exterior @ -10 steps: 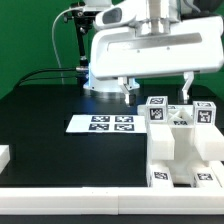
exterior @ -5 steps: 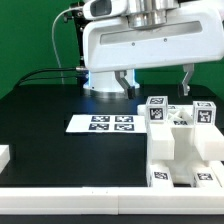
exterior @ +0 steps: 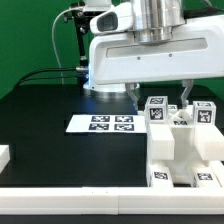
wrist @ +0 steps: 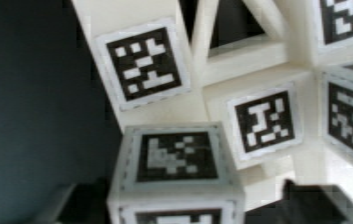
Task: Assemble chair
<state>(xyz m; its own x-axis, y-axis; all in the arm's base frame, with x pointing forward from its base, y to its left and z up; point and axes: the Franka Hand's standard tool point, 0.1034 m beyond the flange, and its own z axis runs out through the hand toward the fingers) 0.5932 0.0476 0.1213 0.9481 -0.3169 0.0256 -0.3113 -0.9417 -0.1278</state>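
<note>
The chair [exterior: 185,145] is a stepped white structure of tagged blocks and panels at the exterior view's right. My gripper [exterior: 162,96] hangs low over its upper end, one finger [exterior: 137,95] on each side of the left tagged top piece [exterior: 157,108]. In the wrist view a white tagged block [wrist: 173,155] of the chair lies between my dark fingertips [wrist: 84,205], and my gripper [wrist: 199,208] straddles it. A narrow gap still shows beside the block, so the jaws stand open around it.
The marker board [exterior: 110,124] lies flat on the black table, to the exterior view's left of the chair. A loose white piece [exterior: 5,157] sits at the left edge. The arm's base [exterior: 100,80] and cables stand behind, before a green backdrop.
The gripper has stayed over the chair's top, and its fingers have drawn closer together around the tagged block. The chair has not moved.
</note>
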